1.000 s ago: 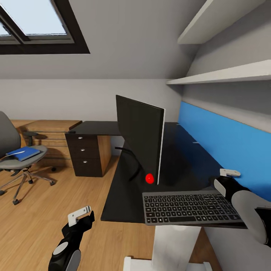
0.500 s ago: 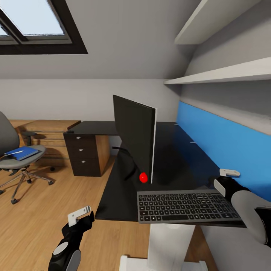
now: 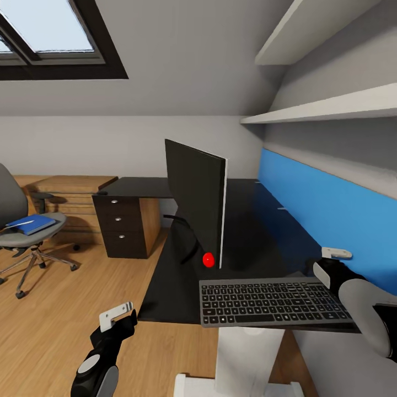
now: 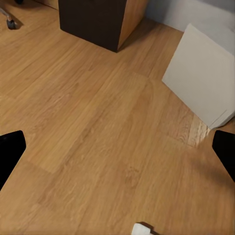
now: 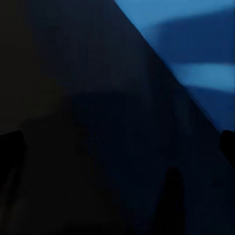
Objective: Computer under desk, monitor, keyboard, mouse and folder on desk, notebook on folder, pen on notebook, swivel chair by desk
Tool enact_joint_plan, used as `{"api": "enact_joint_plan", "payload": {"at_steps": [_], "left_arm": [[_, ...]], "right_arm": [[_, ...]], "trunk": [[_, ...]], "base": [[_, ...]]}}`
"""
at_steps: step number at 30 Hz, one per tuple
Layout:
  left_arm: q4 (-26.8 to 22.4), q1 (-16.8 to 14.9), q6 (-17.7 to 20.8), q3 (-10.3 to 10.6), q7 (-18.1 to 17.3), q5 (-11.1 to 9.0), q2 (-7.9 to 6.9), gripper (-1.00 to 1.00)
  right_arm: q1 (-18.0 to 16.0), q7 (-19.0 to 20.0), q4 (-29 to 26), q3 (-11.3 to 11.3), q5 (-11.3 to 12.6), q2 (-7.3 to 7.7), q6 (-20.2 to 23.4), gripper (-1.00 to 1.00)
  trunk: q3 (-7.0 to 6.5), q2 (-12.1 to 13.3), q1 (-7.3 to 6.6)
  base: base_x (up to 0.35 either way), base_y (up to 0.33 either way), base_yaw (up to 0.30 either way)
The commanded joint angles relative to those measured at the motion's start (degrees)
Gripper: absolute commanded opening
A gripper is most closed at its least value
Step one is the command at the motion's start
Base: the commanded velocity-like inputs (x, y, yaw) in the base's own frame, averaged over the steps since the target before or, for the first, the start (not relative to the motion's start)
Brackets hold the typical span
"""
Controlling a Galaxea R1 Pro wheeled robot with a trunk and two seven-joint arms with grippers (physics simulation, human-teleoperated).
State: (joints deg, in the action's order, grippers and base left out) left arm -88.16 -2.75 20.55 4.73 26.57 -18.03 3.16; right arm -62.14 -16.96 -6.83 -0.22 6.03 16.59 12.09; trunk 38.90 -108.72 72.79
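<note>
The step in hand looks like the keyboard placement. The keyboard (image 3: 274,304) lies flat on the near end of the desk (image 3: 259,231), its front edge about level with the desk's near edge, and the right gripper (image 3: 334,259) sits just beside the keyboard's far right corner, against the blue wall panel (image 3: 331,212). In the right wrist view its 2 dark fingertips sit at opposite edges of the picture with only the black desktop and blue panel between them, so the jaws stand wide and hold nothing.

The monitor (image 3: 197,205) stands on the desk just beyond the keyboard, ahead and to the inner side of the right gripper, turned edge-on, with a red dot (image 3: 208,259) at its base. The left gripper (image 3: 117,315) hangs low over the wooden floor (image 4: 98,137), well short of the desk edge; its fingertips also sit far apart in its wrist view, open and empty, with the white computer under the desk ahead of it.

The swivel chair (image 3: 19,231) stands far out past the left gripper, well apart from the desk, with the folder (image 3: 32,224) lying on its seat.

With the keyboard down, the next move probably calls for drawing the right arm back clear of it, then fetching the mouse or turning toward the chair for the folder.

No brand, label or legible writing can be made out; the key legends are too small to read.
</note>
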Motion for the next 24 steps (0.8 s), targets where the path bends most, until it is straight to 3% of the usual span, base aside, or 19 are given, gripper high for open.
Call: {"api": "enact_joint_plan", "payload": {"at_steps": [1,9,24], "left_arm": [[-0.1,0.0,0.1,0.1,0.3,-0.8,0.0,1.0],[-0.1,-0.1,0.1,0.0,0.3,-0.8,-0.07,1.0],[-0.2,-0.1,0.1,0.0,0.2,-0.8,-0.09,1.0]], "right_arm": [[0.0,-0.2,-0.1,0.0,0.6,-0.01,0.3,1.0],[0.0,-0.2,-0.1,0.0,0.5,-0.45,0.3,1.0],[0.0,-0.2,0.2,0.0,0.4,-0.58,0.2,1.0]], "trunk": [[0.06,0.0,-0.01],[0.06,0.0,-0.01],[0.06,0.0,-0.01]], "base": [[-0.035,-0.032,0.0],[-0.122,-0.111,0.0],[-0.034,-0.012,0.0]]}}
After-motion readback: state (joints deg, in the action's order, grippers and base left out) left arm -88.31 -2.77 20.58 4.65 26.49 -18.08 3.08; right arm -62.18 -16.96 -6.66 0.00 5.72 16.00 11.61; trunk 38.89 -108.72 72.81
